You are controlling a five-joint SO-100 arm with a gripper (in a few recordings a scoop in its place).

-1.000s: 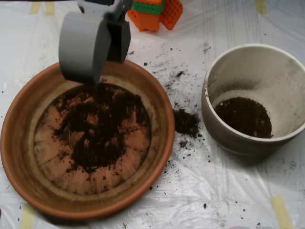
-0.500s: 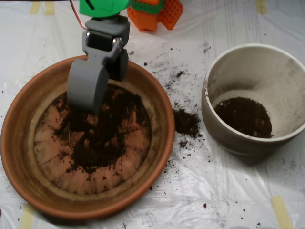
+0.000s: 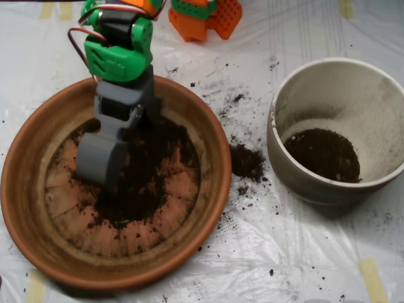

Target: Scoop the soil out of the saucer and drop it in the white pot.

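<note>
Clear plastic sheeting (image 3: 303, 252), speckled with spilled crumbs, covers the table. Grey clamshell scoop (image 3: 101, 161) is lowering toward the dark loose soil (image 3: 148, 183) inside the round terracotta saucer (image 3: 25, 208); its shells are parted. Off-white pot (image 3: 353, 95) stands well apart at right.

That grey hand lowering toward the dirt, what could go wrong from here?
The hand is still lowering over the soil of the saucer; pressing too hard might shove the dish. On the way to the white pot, grains could drop, as the spilled clump on the plastic sheet suggests.

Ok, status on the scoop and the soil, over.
Scoop lowering into saucer, not yet on the soil. White pot part filled. Spilled clump between the two.
</note>
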